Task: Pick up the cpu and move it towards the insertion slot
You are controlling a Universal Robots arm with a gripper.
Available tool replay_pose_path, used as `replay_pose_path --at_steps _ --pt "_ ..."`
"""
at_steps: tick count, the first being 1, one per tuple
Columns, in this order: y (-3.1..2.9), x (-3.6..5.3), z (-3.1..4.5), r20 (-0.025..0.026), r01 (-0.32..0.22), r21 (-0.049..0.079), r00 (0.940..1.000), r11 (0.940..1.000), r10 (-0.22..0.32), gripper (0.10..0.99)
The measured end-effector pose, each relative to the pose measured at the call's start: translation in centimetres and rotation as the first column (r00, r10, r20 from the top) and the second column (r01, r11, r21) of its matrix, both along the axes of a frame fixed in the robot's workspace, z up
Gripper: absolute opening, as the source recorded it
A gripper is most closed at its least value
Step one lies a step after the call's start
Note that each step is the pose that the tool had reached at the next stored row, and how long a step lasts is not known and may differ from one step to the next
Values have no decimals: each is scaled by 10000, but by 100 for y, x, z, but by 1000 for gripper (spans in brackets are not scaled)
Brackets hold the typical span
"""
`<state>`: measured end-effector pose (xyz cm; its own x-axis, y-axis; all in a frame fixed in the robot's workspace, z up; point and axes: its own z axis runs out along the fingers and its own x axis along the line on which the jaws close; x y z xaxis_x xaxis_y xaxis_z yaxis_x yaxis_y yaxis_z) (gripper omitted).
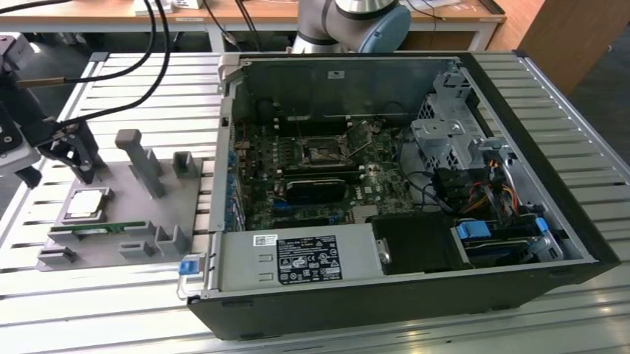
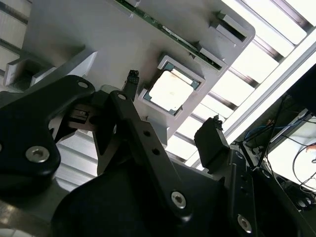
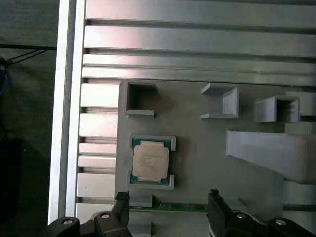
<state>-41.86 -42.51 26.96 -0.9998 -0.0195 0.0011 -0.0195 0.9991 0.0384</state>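
The cpu (image 1: 87, 203) is a flat silvery square chip lying in a recess of the grey tray (image 1: 138, 221) at the exterior view's left. It also shows in both wrist views, cpu (image 2: 170, 90) and cpu (image 3: 150, 160). My gripper (image 1: 57, 175) hangs open just above the tray, beside the chip, with nothing between its black fingers (image 3: 122, 200). In the second wrist view the gripper (image 2: 171, 106) has its fingertips spread wider than the chip. The insertion slot (image 1: 323, 153) is a dark square socket with a metal frame on the green board inside the open computer case.
A green memory stick (image 1: 94, 228) lies along the tray's front edge. Grey posts (image 1: 138, 158) stand up from the tray near the gripper. The case wall (image 1: 229, 140) rises between the tray and the board. Cables (image 1: 147, 44) hang at the back left.
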Motion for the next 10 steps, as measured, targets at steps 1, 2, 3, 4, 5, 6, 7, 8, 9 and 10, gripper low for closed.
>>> replay_pose_path --at_steps 1,2,3,4,5,6,7,8,9,10 --pt "0 0 -6 0 0 0 10000 10000 0 733" --pt "-1 0 -14 0 0 0 10000 10000 0 733" --pt "-1 0 -20 0 0 0 10000 10000 0 733" --pt "-2 0 -26 0 0 0 10000 10000 0 733" --pt "-2 0 -32 0 0 1 10000 10000 0 733" --pt "-3 0 -38 -1 0 0 10000 10000 0 733" --pt "-4 0 -44 -1 1 0 10000 10000 -1 733" --pt "-4 0 -50 0 0 0 10000 10000 0 733" --pt "-5 0 -56 0 0 0 10000 10000 0 733" --pt "-6 0 -64 1 0 1 10000 10000 0 733"
